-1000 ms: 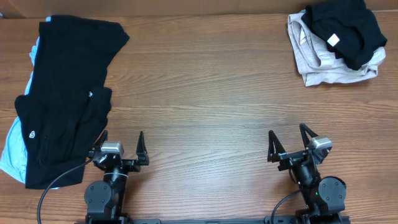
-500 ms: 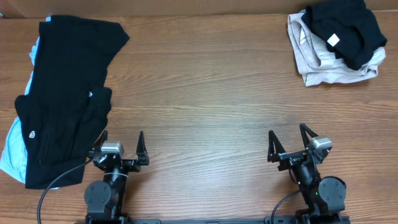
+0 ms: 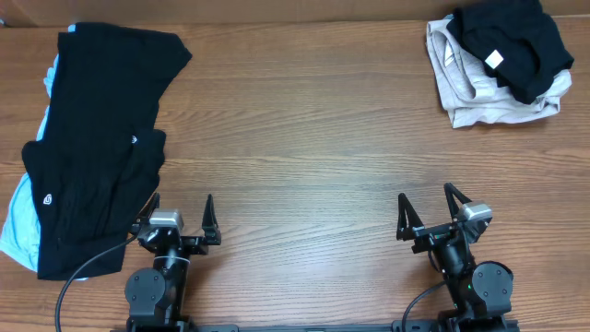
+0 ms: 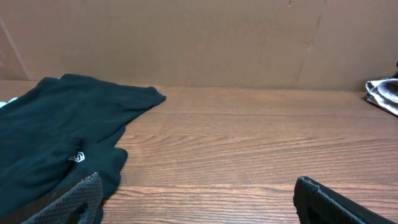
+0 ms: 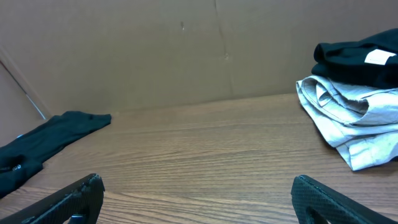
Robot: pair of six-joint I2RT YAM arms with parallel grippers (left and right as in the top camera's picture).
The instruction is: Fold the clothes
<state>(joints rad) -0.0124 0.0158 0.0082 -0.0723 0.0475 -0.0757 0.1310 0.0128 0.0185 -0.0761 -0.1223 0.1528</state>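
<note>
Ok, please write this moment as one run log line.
left gripper: open, empty | right gripper: open, empty | black T-shirts: piled at left | beige trousers: far right, black shirt on top

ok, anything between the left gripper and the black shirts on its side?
Nothing visible. The left gripper is open and empty over bare table. The black T-shirts lie to its left, their near edge right by its left finger.

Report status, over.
Open and empty: left gripper, right gripper. Loose black shirts left, second pile back right. Nothing in the way.
</note>
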